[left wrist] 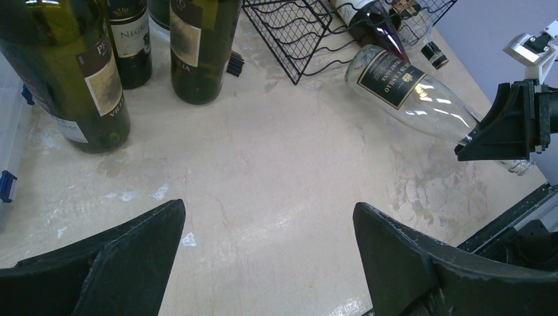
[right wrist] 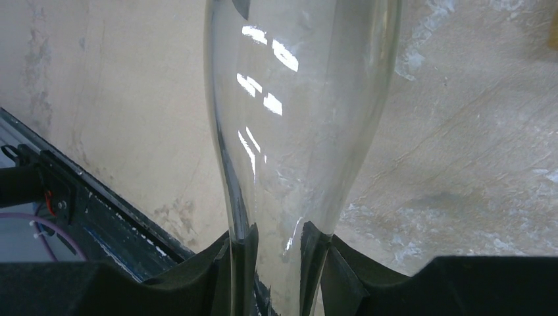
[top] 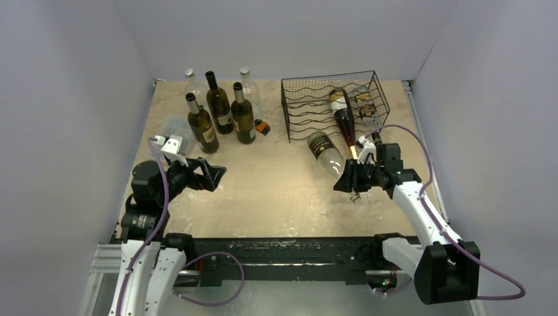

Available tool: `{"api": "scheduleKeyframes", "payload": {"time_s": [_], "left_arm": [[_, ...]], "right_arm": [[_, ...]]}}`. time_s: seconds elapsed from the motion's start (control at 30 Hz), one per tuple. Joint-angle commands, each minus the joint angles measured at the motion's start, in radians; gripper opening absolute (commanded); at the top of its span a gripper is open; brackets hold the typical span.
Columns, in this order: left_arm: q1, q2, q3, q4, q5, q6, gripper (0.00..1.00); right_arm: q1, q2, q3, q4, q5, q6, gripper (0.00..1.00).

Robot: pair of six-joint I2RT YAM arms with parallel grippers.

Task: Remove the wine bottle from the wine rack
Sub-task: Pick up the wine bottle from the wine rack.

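Glass neck of the wine bottle [right wrist: 296, 118] is sitting clamped in the right gripper [right wrist: 276, 247], its mouth sticking out past the fingers; left gripper [left wrist: 268, 209] is gaping wide.

You can read "NEGRO" on the dark bottle [left wrist: 129, 39] and "VIL" on the green bottle [left wrist: 66, 79]. The gold print on the clear bottle [left wrist: 428, 102]'s black label [left wrist: 393, 77] is too small to read.
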Motion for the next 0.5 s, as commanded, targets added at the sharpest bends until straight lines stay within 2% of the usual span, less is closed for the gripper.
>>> {"api": "scheduleKeyframes", "payload": {"time_s": [0.0, 0.27, 0.47], "left_arm": [[0.008, -0.007, -0.003, 0.023, 0.010, 0.018, 1.00], [0.008, -0.007, -0.002, 0.024, 0.009, 0.018, 1.00], [0.008, -0.008, -0.002, 0.023, 0.012, 0.019, 1.00]], "right_arm": [[0.005, 0.000, 0.137, 0.118, -0.122, -0.073, 0.00], [0.033, 0.076, 0.220, 0.042, -0.185, -0.100, 0.00], [0.039, 0.075, 0.245, 0.015, -0.210, -0.105, 0.00]]}}
